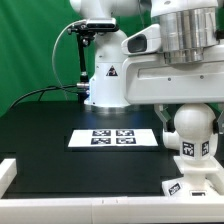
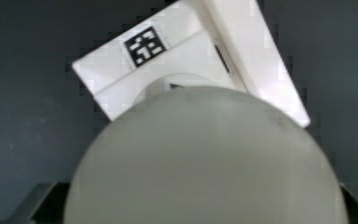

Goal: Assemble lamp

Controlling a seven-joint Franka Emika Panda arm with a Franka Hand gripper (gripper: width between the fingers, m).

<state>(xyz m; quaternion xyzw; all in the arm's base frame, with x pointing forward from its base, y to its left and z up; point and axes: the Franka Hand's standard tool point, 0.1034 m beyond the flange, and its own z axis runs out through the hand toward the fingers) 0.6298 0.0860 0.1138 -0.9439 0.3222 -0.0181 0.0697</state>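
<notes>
Ops: Bulb position?
Me: Bulb (image 1: 191,130) is upright over the base (image 1: 197,186), at the exterior view's right. The joint is hidden.
Ops: Pincer?
Me: Gripper (image 1: 190,106) straddles the bulb's top. It's clamped. I'd keep the neck plumb and seat gently, without side load.

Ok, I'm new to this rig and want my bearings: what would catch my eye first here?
The round bulb fills most of the wrist view, with the square base and its tag just beyond it. In the exterior view the big white arm looms at the upper right, directly over the bulb and base. The marker board lies mid-table on the black top.
</notes>
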